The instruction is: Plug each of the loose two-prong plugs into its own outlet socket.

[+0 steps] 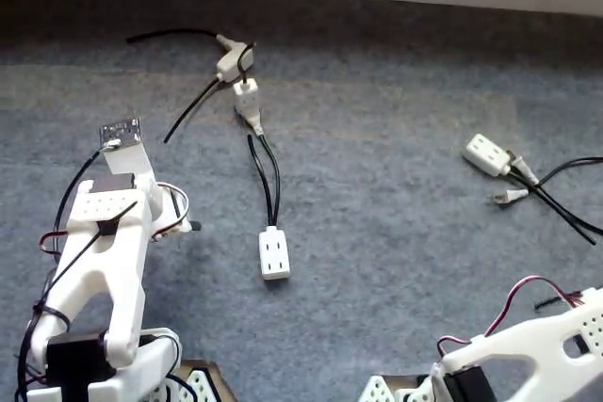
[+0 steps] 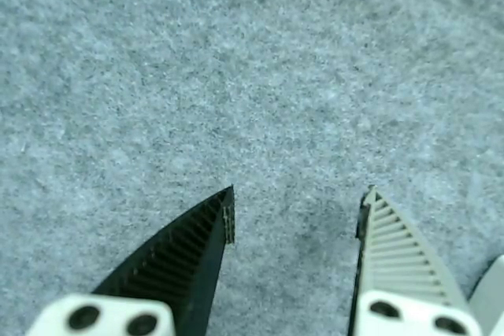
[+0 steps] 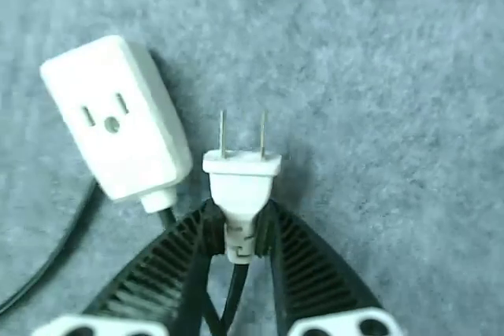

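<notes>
Right gripper (image 3: 238,212) pinches plug (image 3: 240,172) by neck; outlet socket (image 3: 118,116) just beside, facing up; left gripper (image 2: 299,191) wide.

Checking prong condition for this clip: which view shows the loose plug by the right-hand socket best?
The right wrist view: the plug shows close up, both prongs and white body plain, beside the socket. The high view has the plug out of frame, past the right edge. The left wrist view faces carpet.
</notes>
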`<state>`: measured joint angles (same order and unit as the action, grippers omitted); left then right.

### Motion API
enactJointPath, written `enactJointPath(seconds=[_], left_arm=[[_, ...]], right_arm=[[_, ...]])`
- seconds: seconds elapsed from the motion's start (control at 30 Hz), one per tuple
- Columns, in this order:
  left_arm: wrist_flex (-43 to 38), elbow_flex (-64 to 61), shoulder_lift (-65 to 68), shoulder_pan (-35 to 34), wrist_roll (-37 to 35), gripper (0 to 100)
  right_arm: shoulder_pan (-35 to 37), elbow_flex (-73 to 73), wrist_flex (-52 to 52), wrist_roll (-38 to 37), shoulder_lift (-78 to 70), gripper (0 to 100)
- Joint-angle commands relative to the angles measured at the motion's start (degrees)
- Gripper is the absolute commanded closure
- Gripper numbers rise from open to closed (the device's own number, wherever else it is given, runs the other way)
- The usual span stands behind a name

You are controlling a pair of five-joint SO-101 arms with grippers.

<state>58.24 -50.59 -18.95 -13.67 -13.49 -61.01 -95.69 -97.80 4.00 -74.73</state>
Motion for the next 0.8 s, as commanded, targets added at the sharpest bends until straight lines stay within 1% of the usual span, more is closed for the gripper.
enactJointPath(seconds=[0.0,0.13,0.3,0.43,0.5,0.67,0.77], left_arm=[[-0.53,0.22,-0.40,0.84,-0.26,74],[-0.53,0.22,-0.40,0.84,-0.26,74],[-0.62,0.22,-0.48,0.84,-0.26,74],[-0.62,0.22,-0.48,0.84,-0.26,74],[-0.62,0.31,-0.48,0.84,-0.26,74],[-0.62,0.40,-0.48,0.84,-0.26,74],[-0.62,0.40,-0.48,0.84,-0.26,74]], right_arm=[[4.97,-5.32,-3.47,0.00,14.20,98.0],[9.45,-5.23,-3.38,0.00,22.90,98.0],[17.63,-5.14,-3.47,0.35,30.37,98.0],[23.60,-5.14,-3.56,9.23,34.59,98.0],[27.12,-5.14,-3.65,12.22,36.70,98.0],[40.04,-4.88,-3.65,12.92,40.66,98.0],[48.84,-0.13,-3.65,12.92,43.03,98.0]])
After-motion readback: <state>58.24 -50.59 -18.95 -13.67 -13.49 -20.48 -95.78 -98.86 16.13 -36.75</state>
